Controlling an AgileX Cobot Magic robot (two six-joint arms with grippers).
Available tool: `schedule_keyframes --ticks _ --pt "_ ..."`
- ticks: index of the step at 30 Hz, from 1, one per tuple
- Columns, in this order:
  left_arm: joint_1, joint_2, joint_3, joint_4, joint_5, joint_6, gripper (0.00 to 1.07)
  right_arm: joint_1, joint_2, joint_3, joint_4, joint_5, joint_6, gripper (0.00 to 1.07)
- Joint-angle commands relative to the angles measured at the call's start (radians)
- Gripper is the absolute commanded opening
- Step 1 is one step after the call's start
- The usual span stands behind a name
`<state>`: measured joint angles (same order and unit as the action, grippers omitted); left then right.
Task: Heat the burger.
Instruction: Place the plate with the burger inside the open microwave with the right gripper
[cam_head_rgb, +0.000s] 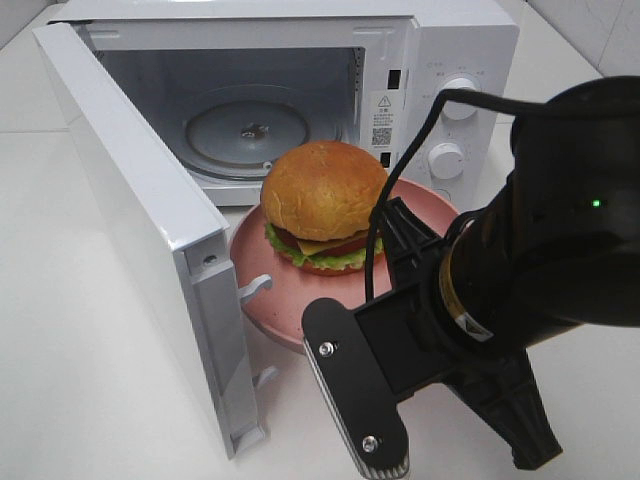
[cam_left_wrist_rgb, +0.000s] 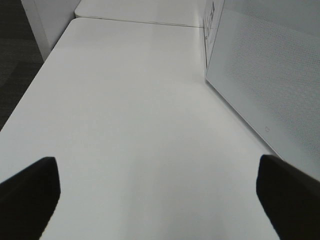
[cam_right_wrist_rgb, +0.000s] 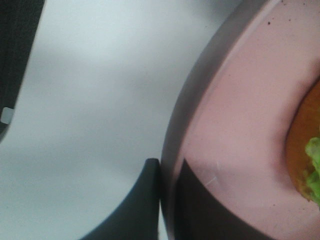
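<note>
The burger (cam_head_rgb: 323, 205), a golden bun over lettuce, tomato and cheese, sits on a pink plate (cam_head_rgb: 262, 275) just in front of the open microwave (cam_head_rgb: 450, 60). My right gripper (cam_head_rgb: 392, 222) is shut on the plate's right rim. In the right wrist view its two dark fingers (cam_right_wrist_rgb: 147, 200) pinch the plate's edge (cam_right_wrist_rgb: 235, 125), with the burger (cam_right_wrist_rgb: 307, 150) at the frame's side. My left gripper (cam_left_wrist_rgb: 160, 195) shows only in the left wrist view. It is open and empty over bare white table.
The microwave door (cam_head_rgb: 140, 220) stands swung out to the left, beside the plate. Inside, the glass turntable (cam_head_rgb: 247, 132) is bare. The door's outer face (cam_left_wrist_rgb: 270, 75) stands close beside my left gripper. White table (cam_head_rgb: 60, 330) lies all around.
</note>
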<state>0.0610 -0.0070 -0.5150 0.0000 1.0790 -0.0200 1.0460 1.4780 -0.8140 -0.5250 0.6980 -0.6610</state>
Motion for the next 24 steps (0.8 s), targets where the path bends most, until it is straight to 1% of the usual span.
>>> schedule_keyframes --ticks 1,2,7,9,14,20,22,24 --pt "-0.007 -0.012 -0.001 -0.007 -0.009 0.0 1.0 -0.027 -0.011 -0.004 -0.044 -0.061 -0.037 0.0" --pt "-0.007 -0.012 -0.001 -0.007 -0.009 0.0 1.0 -0.045 -0.011 -0.004 -0.044 -0.083 -0.061 0.0" --pt "-0.007 -0.012 -0.001 -0.007 -0.009 0.0 1.0 -0.077 -0.004 -0.004 -0.033 -0.14 -0.119 0.0" --pt "-0.007 -0.012 -0.001 -0.007 -0.009 0.0 1.0 -0.082 -0.002 -0.004 -0.033 -0.147 -0.128 0.0" --pt "-0.007 -0.012 -0.001 -0.007 -0.009 0.0 1.0 -0.127 0.023 -0.017 -0.004 -0.167 -0.175 0.0" --pt "-0.007 -0.012 -0.001 -0.007 -0.009 0.0 1.0 -0.18 0.058 -0.064 0.077 -0.231 -0.277 0.0" --pt "-0.007 -0.012 -0.001 -0.007 -0.009 0.0 1.0 -0.185 0.064 -0.068 0.08 -0.236 -0.284 0.0" --pt "-0.007 -0.012 -0.001 -0.007 -0.009 0.0 1.0 -0.216 0.083 -0.094 0.091 -0.246 -0.304 0.0"
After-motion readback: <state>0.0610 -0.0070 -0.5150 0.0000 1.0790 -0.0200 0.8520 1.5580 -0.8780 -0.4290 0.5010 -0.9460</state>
